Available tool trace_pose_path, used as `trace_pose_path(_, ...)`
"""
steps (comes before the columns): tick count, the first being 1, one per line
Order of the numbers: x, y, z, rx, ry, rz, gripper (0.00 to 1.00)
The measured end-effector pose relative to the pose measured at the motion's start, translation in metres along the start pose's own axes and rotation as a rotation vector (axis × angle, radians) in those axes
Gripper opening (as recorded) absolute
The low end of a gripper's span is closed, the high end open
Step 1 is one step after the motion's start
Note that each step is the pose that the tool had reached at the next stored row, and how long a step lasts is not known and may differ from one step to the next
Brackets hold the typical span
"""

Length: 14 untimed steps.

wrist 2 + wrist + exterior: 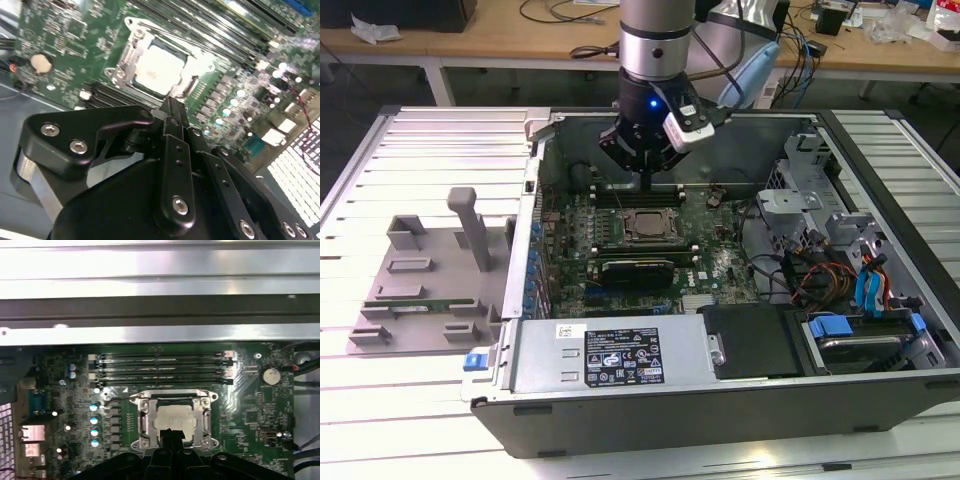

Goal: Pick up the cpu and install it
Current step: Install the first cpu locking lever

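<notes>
Cpu (172, 419) sits flat inside the framed socket (145, 422) on the motherboard (705, 265), apparently seated; gripper (172, 107) hovers just above its edge, jaws closed together and empty, likely a release posture.

A robotics lab or electronics workshop, by the look of it: an open black desktop computer case (720, 400) lies on a slatted white metal table (380, 420), its green motherboard (620, 245) directly below the arm's fingers. Beyond them, a long wooden workbench (520, 50) carries tangled cables and scattered gear.
</notes>
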<state>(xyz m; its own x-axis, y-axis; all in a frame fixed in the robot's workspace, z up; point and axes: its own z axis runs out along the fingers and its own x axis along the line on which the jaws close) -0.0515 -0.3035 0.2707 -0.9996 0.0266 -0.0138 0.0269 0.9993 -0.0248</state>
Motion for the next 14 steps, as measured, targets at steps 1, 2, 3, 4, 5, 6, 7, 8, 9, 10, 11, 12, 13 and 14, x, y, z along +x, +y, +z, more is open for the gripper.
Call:
trace_pose_path(1,0.0047,-0.0001,0.0000,-0.0011,0.0000,0.000,0.11)
trace_pose_path(2,0.0088,-0.0002,-0.0001,-0.0023,0.0000,0.000,0.11)
trace_pose_path(3,0.0113,-0.0003,-0.0001,-0.0030,0.0000,0.000,0.11)
trace_pose_path(4,0.0128,-0.0003,-0.0001,-0.0033,0.0000,0.000,0.11)
trace_pose_path(5,0.0145,-0.0004,-0.0001,-0.0036,0.0000,0.000,0.11)
trace_pose_path(6,0.0179,-0.0005,-0.0001,-0.0039,0.0001,0.000,0.11)
trace_pose_path(7,0.0212,-0.0006,-0.0001,-0.0040,0.0001,0.000,0.11)
trace_pose_path(8,0.0238,-0.0006,-0.0001,-0.0042,0.0001,0.000,0.11)
trace_pose_path(9,0.0256,-0.0007,-0.0001,-0.0043,0.0000,0.000,0.11)
trace_pose_path(10,0.0285,-0.0008,-0.0001,-0.0044,0.0001,0.000,0.11)
trace_pose_path(11,0.0335,-0.0009,-0.0001,-0.0047,0.0001,0.000,0.11)
trace_pose_path(12,0.0373,-0.0010,-0.0001,-0.0048,0.0001,0.000,0.11)
trace_pose_path(13,0.0408,-0.0011,-0.0001,-0.0049,0.0002,0.000,0.11)
trace_pose_path(14,0.0441,-0.0012,0.0000,-0.0050,0.0001,0.000,0.11)
